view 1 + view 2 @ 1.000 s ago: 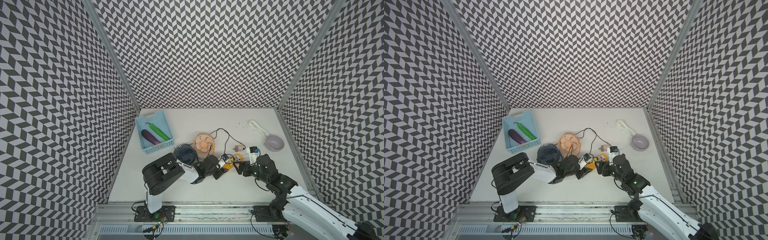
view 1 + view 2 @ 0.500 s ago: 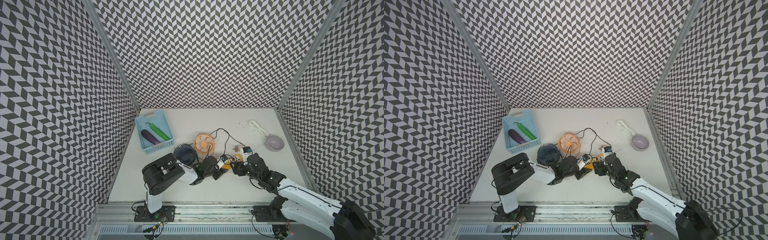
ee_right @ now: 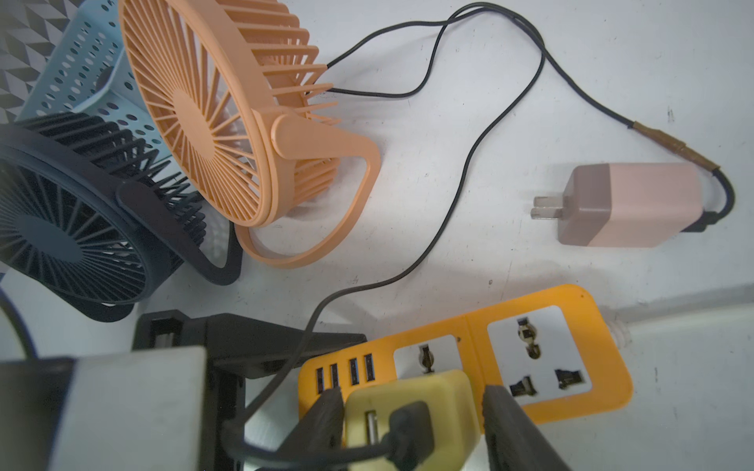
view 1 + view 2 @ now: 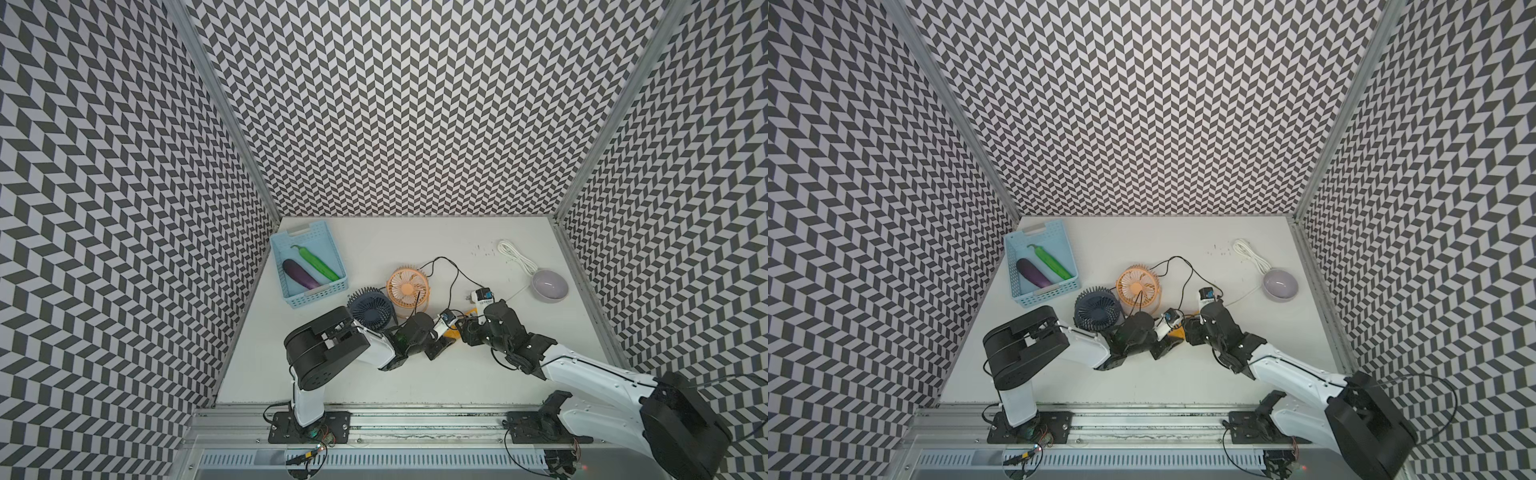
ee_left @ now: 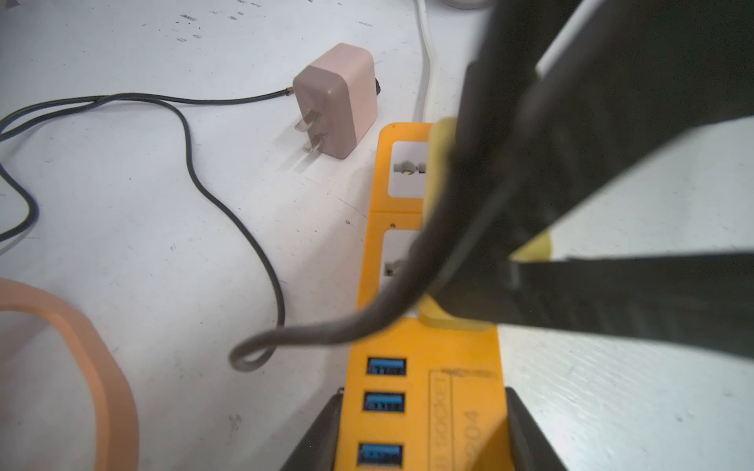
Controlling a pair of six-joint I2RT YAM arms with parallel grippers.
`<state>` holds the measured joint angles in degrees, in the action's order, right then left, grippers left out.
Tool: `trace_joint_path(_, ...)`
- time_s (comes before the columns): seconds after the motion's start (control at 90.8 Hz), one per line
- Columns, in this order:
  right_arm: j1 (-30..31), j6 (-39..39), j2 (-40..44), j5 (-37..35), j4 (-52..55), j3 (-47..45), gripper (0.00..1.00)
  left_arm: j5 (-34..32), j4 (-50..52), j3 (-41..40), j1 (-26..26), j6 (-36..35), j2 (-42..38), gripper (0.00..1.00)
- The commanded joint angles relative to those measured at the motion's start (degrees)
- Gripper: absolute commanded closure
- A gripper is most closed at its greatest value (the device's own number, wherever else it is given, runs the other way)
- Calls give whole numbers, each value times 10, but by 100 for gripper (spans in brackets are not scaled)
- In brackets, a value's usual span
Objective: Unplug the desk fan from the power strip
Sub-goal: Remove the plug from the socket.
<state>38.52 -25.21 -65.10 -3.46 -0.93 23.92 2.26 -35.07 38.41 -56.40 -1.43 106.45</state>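
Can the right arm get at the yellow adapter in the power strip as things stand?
Probably yes: the right gripper brackets the yellow adapter, one finger each side; only its black cable trails nearby. The left gripper clamps the power strip at its USB end.

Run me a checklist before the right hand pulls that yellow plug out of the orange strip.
1. Left hand clamped on the power strip, USB end: ok.
2. Right hand straddling the yellow plug: ok.
3. Right hand tight on that plug: not ok, a slim gap shows beside one finger.
4. End socket free: ok.
5. Pink plug lies apart from the strip: ok.
6. Whether the yellow plug's cable runs to the orange fan or the dark fan: cannot tell.
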Motion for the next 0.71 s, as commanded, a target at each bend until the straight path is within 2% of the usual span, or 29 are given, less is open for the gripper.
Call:
trace_joint_path(0.0, 5, 10, -11, -14, -31, 12, 44, -1, 16, -11, -3, 7, -5, 78)
trace_joint_path(0.099, 5, 12, -20, -22, -31, 11, 47, 0, 14, -12, -3, 7, -4, 79)
trace_joint_path(0.297, 3, -1, -18, -37, -44, 1, 63, 1, 14, -13, -2, 7, -4, 81)
trace_joint_path(0.529, 5, 8, -13, -23, -51, -4, 69, 3, 12, -12, -1, 6, -4, 83)
trace_joint_path(0.694, 37, 14, 10, -10, -82, -22, 74, 4, 11, -8, 0, 6, 1, 84)
